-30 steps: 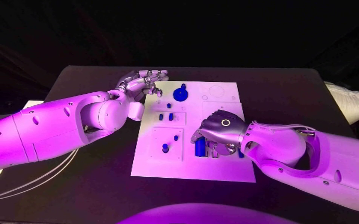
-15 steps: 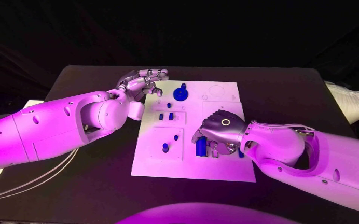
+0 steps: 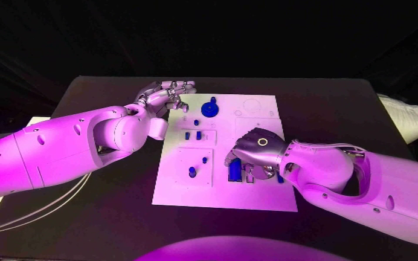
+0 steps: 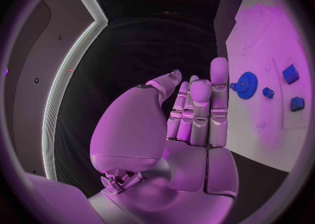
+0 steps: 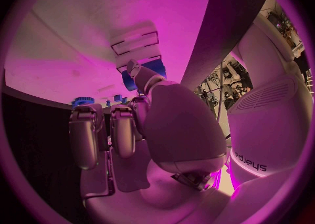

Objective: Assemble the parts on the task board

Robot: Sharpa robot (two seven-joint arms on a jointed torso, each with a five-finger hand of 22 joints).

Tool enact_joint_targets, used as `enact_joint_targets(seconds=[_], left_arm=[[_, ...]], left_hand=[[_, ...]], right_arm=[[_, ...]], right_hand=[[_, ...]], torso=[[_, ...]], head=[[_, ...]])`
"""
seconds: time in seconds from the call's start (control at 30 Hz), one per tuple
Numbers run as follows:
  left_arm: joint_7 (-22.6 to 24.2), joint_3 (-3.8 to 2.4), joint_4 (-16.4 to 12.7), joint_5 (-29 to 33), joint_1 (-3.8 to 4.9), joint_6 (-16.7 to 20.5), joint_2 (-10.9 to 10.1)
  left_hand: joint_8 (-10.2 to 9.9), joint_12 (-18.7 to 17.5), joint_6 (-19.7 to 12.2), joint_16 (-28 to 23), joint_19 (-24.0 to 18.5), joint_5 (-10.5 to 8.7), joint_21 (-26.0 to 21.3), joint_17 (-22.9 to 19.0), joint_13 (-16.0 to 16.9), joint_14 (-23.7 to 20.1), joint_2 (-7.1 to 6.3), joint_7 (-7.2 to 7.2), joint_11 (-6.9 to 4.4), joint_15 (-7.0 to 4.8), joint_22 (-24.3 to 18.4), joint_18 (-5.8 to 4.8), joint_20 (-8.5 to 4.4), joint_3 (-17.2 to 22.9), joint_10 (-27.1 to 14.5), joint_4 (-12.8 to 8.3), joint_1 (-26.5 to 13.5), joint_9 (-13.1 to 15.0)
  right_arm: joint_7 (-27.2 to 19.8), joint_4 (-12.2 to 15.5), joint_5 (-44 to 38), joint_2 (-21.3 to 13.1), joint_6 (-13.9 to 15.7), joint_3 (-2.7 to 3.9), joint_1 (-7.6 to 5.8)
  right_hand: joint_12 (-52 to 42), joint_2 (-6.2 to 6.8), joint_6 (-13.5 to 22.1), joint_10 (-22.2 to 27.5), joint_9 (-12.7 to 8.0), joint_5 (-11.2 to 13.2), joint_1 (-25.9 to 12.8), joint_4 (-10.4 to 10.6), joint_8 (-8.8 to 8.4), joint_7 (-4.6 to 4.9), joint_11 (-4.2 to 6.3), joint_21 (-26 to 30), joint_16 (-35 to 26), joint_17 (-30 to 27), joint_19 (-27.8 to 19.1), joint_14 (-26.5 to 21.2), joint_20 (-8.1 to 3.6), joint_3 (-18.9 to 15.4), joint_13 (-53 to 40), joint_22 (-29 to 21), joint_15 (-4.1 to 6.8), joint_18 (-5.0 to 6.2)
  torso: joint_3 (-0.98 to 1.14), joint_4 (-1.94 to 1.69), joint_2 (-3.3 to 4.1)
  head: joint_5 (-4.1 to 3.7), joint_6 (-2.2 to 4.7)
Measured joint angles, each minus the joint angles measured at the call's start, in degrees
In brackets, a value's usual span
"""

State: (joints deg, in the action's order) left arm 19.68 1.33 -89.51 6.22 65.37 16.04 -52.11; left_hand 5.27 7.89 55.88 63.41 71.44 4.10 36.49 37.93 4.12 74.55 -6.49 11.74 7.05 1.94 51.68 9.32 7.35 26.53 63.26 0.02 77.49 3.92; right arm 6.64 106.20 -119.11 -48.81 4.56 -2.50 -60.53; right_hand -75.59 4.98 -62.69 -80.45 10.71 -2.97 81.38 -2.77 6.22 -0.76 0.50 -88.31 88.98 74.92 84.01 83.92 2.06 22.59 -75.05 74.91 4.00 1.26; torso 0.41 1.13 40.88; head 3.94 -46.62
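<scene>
The white task board lies mid-table. A blue gear stands near its far edge, also visible in the left wrist view as the gear. Small blue parts sit in the left slots. My right hand hovers low over the board's near right part, palm down. Its thumb touches a long blue block, seen again as the block, while its fingers stay apart from it. My left hand hovers at the board's far left corner with straight fingers, holding nothing.
Two more small blue parts stand in the near left square of the board. Black tabletop surrounds the board on all sides. A pale object lies at the table's right edge.
My right hand has crept slightly toward the near edge over the long blue block. The left arm has stayed still.
</scene>
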Motion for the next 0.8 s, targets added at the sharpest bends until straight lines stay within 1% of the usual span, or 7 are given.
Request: enact_joint_targets(seconds=[0.3,0.37,0.53,0.6,0.63,0.73,0.8], left_arm=[[0.0,0.0,0.0,0.0,0.0,0.0,0.0],[0.0,0.0,0.0,0.0,-0.01,0.0,0.0],[0.0,0.0,0.0,0.0,-0.01,0.0,0.0],[0.0,0.0,0.0,0.0,-0.01,0.0,0.0],[0.0,0.0,0.0,0.0,-0.01,0.0,0.0],[-0.1,0.0,0.0,0.0,-0.01,0.0,0.0],[-0.1,0.0,0.0,0.0,-0.01,0.0,0.0]], left_hand=[[0.0,0.0,0.0,0.0,0.0,0.0,0.0,0.0,0.0,0.0,0.0,0.0,0.0,0.0,0.0,0.0,0.0,0.0,0.0,0.0,0.0,0.0],[0.0,0.0,0.0,0.0,0.0,0.0,0.0,0.0,0.0,0.0,0.0,0.0,0.0,0.0,0.0,0.0,0.0,0.0,0.0,0.0,0.0,0.0],[0.0,0.0,0.0,0.0,0.0,0.0,0.0,0.0,0.0,0.0,0.0,0.0,0.0,0.0,0.0,0.0,0.0,0.0,0.0,0.0,0.0,0.0],[0.0,0.0,0.0,0.0,0.0,0.0,0.0,0.0,0.0,0.0,0.0,0.0,0.0,0.0,0.0,0.0,0.0,0.0,0.0,0.0,0.0,0.0],[0.0,0.0,0.0,0.0,0.0,0.0,0.0,0.0,0.0,0.0,0.0,0.0,0.0,0.0,0.0,0.0,0.0,0.0,0.0,0.0,0.0,0.0],[0.0,0.0,0.0,0.0,0.0,0.0,0.0,0.0,0.0,0.0,0.0,0.0,0.0,0.0,0.0,0.0,0.0,0.0,0.0,0.0,0.0,0.0],[0.0,0.0,0.0,0.0,0.0,0.0,0.0,0.0,0.0,0.0,0.0,0.0,0.0,0.0,0.0,0.0,0.0,0.0,0.0,0.0,0.0,0.0]], right_arm=[[0.0,-0.5,0.4,0.4,-1.3,0.01,0.13],[0.0,-0.5,0.4,0.4,-1.5,0.03,0.13],[0.0,-0.5,0.6,0.4,-1.7,0.03,0.14],[0.0,-0.5,0.6,0.4,-1.8,0.03,0.16],[0.0,-0.5,0.6,0.4,-1.8,0.01,0.16],[0.0,-0.5,0.6,0.3,-1.7,-0.13,0.33],[0.0,-0.4,0.6,0.2,-1.6,-0.18,0.4]], right_hand=[[1.1,-0.32,0.7,0.8,0.0,0.0,-0.5,-0.1,0.0,0.68,-0.05,0.3,-0.5,0.0,0.0,0.0,0.0,-0.4,-0.1,0.0,0.0,0.0],[1.3,-0.32,1.1,1.2,0.0,0.0,-0.5,-0.1,-0.13,1.05,-0.04,0.5,-0.7,0.0,0.0,0.0,0.0,-0.4,-0.1,0.0,0.0,0.0],[1.9,-0.32,2.3,1.7,0.4,0.0,-0.4,-0.2,-2.34,2.34,0.5,0.8,-0.8,0.0,0.0,0.1,0.0,-0.5,-0.1,0.0,0.14,0.0],[2.4,-0.22,3.3,2.1,-0.4,0.0,-0.5,-0.2,-2.61,3.3,0.83,0.8,-0.9,0.0,0.0,0.0,0.0,-0.5,-0.1,0.0,0.64,0.0],[2.5,-0.16,4.2,2.3,-0.8,0.0,-0.6,-0.2,-2.61,3.43,1.03,0.8,-1.0,0.0,0.0,0.1,0.0,-0.6,-0.1,0.0,0.75,0.0],[2.7,0.07,7.8,2.5,-1.8,0.0,-0.8,0.1,-2.38,2.92,1.24,0.8,-1.0,0.0,0.0,0.0,0.0,-0.9,0.1,0.0,1.05,0.0],[2.7,0.11,10.2,2.7,-2.4,0.0,-0.8,0.1,-2.49,2.08,1.43,1.0,-1.0,0.0,0.0,0.1,0.0,-1.0,0.1,0.0,1.31,0.0]], torso=[[-0.01,-0.01,-0.01],[-0.01,-0.01,-0.01],[-0.02,-0.01,-0.01],[-0.03,-0.01,-0.02],[-0.04,-0.01,-0.02],[-0.03,-0.02,-0.02],[-0.03,-0.02,-0.03]], head=[[0.03,-0.17],[0.04,-0.19],[0.05,-0.23],[0.05,-0.23],[0.05,-0.23],[0.05,-0.23],[0.05,-0.23]])
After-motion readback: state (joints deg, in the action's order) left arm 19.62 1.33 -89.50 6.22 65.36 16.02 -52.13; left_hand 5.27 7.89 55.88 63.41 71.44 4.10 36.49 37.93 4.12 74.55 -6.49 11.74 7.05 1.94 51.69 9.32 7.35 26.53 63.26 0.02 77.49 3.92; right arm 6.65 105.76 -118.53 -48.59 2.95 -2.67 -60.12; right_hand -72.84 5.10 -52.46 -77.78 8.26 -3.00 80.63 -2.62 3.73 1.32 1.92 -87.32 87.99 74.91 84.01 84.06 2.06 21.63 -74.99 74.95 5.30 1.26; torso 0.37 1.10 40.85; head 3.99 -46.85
